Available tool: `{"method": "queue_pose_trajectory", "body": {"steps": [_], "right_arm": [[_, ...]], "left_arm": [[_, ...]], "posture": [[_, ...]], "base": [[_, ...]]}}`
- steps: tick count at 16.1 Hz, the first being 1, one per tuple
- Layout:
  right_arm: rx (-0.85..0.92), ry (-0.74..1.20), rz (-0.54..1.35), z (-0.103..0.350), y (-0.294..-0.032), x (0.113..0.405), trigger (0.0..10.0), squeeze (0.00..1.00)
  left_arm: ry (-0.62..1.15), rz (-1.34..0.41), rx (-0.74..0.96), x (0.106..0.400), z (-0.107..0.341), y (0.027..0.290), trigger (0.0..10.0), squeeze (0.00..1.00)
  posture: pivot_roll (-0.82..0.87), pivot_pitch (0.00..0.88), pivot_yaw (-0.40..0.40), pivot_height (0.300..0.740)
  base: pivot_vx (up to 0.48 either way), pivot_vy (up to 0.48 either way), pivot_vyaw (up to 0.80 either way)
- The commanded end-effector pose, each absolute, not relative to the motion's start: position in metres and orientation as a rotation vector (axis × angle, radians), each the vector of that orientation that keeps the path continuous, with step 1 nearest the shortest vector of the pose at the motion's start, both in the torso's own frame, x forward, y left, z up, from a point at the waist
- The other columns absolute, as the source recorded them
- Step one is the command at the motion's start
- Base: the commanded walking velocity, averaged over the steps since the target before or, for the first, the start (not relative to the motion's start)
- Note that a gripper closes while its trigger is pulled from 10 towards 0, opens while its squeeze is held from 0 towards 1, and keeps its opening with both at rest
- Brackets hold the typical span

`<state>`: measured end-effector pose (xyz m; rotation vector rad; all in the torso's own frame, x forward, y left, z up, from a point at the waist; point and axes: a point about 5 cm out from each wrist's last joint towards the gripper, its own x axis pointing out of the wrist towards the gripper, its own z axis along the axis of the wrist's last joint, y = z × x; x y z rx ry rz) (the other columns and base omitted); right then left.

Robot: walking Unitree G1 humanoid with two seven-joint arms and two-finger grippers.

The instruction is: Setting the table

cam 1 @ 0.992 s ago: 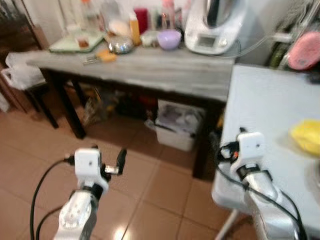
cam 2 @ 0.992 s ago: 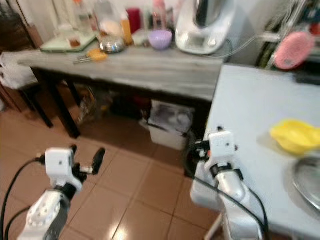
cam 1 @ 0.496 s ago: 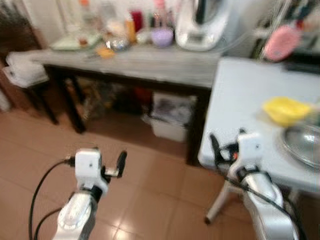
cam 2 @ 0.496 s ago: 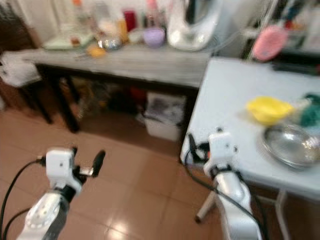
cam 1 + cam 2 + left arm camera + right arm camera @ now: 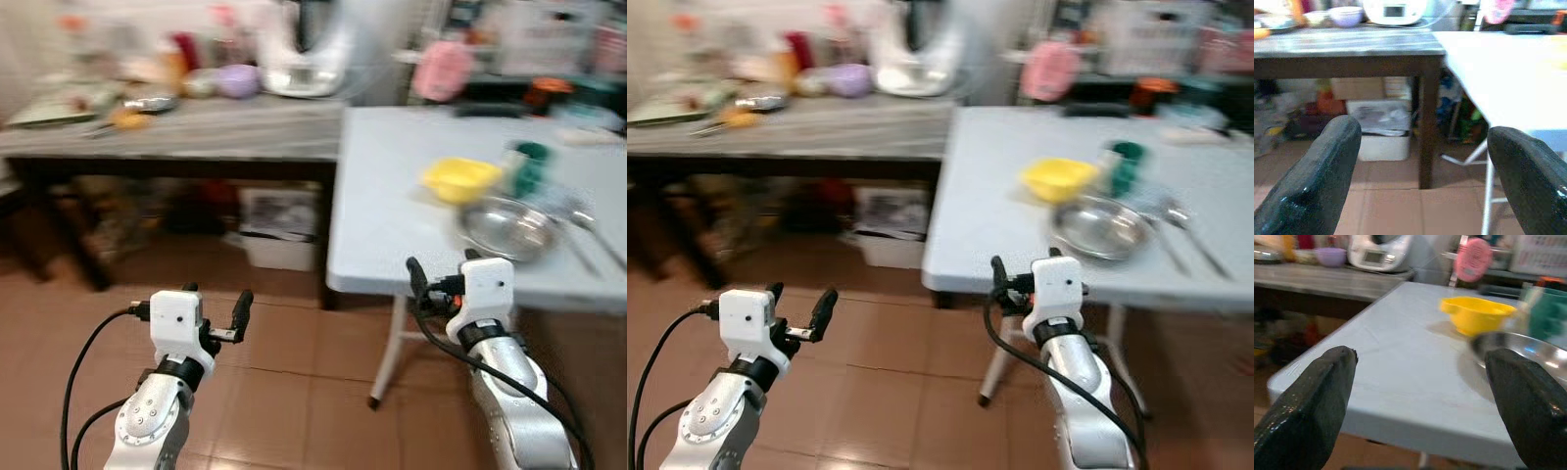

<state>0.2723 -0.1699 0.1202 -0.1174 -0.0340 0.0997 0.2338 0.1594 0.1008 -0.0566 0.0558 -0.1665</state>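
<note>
- Lower left of your frame: left gripper (image 5: 214,315) hangs over floor tiles, fingers spread, empty.
- Lower centre-right: right gripper (image 5: 1420,382) faces the white table (image 5: 392,211), fingers apart, empty.
- Upper right: yellow bowl (image 5: 460,178) beside metal plate (image 5: 509,228).

Pale blue-white surface (image 5: 392,206) on right: yellow plastic bowl (image 5: 460,178), round steel pan (image 5: 508,228) just beside it, green cup (image 5: 530,166) behind. Grey wooden surface (image 5: 196,127) with dark legs alongside: purple bowl (image 5: 238,80), white kitchen appliance (image 5: 299,59), blurry bottles. Terracotta tile floor (image 5: 294,392) below.
</note>
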Motion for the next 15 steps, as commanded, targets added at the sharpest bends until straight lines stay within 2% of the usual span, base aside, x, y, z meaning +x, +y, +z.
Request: {"method": "queue_pose_trajectory", "body": {"steps": [1, 5, 7, 10, 15], "right_arm": [[-0.12, -0.035, 0.109, 0.121, -0.168, 0.275, 10.0, 0.0], [-0.123, -0.038, 0.116, 0.122, -0.168, 0.276, 10.0, 0.0], [-0.126, -0.038, 0.12, 0.122, -0.168, 0.277, 10.0, 0.0], [-0.128, -0.043, 0.123, 0.123, -0.167, 0.278, 10.0, 0.0], [-0.132, -0.05, 0.131, 0.124, -0.167, 0.28, 10.0, 0.0]], "left_arm": [[0.029, -0.157, -0.036, 0.236, 0.106, 0.163, 10.0, 0.0], [0.021, -0.19, -0.077, 0.233, 0.107, 0.159, 10.0, 0.0], [0.018, -0.2, -0.08, 0.234, 0.108, 0.157, 10.0, 0.0], [0.019, -0.21, -0.081, 0.234, 0.107, 0.155, 10.0, 0.0], [0.02, -0.227, -0.091, 0.235, 0.106, 0.152, 10.0, 0.0]], "posture": [[-0.13, 0.0, 0.065, 0.74], [-0.13, 0.0, 0.062, 0.74], [-0.13, 0.0, 0.06, 0.74], [-0.13, 0.0, 0.061, 0.74], [-0.14, 0.0, 0.058, 0.74]], "base": [[0.0, 0.0, -0.8], [0.0, 0.0, -0.62], [0.0, 0.0, 0.0], [0.244, 0.0, 0.0], [0.299, 0.282, 0.0]]}}
